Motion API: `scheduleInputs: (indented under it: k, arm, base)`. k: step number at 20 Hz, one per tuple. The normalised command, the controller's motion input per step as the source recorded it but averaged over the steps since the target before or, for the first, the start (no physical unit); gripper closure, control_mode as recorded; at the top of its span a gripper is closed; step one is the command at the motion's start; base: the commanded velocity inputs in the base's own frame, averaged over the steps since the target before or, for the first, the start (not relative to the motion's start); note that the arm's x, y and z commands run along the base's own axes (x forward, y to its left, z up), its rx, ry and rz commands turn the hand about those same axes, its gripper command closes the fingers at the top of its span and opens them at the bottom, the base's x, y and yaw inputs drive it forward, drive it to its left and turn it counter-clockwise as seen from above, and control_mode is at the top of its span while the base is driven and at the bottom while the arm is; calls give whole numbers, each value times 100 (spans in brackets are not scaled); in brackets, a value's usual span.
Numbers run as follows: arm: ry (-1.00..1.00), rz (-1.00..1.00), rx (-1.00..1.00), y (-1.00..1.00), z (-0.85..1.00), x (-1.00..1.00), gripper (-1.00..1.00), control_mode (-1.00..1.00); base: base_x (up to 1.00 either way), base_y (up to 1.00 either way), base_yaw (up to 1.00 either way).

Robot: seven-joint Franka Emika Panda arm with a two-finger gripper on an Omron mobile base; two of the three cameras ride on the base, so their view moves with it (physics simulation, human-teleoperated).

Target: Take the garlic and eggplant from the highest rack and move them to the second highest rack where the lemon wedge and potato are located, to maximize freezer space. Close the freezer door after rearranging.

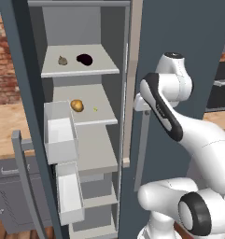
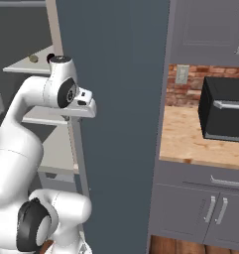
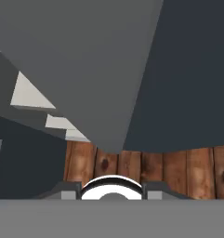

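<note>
— Four foods sit inside the freezer (image 1: 81,28), as we see it from the left base view. Its freezer door (image 1: 20,116) stands swung open at the left, white bins on its inner face.

— We agree. The eggplant (image 1: 85,59) and, just left of it, the garlic (image 1: 62,60) lie on the top shelf.

— Below, the second highest rack (image 1: 102,105) carries the potato (image 1: 76,105), with the lemon wedge (image 1: 95,109) apart to its right.

— And the gripper?

— We cannot tell whether it is clenched or released; the hand view looks down at wooden floor (image 3: 146,165).
</note>
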Motion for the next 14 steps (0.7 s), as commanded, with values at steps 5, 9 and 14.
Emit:
scheduleInputs:
  k: [5,9,14]
  arm:
    - [-8,0,0,4,14,-13,-100,-100]
    - [-25,0,0,0,62,-47,-100,-100]
    - [-33,0,0,0,53,-52,-100,-100]
  base:
    - [0,0,0]
    - [0,0,0]
    - [0,0,0]
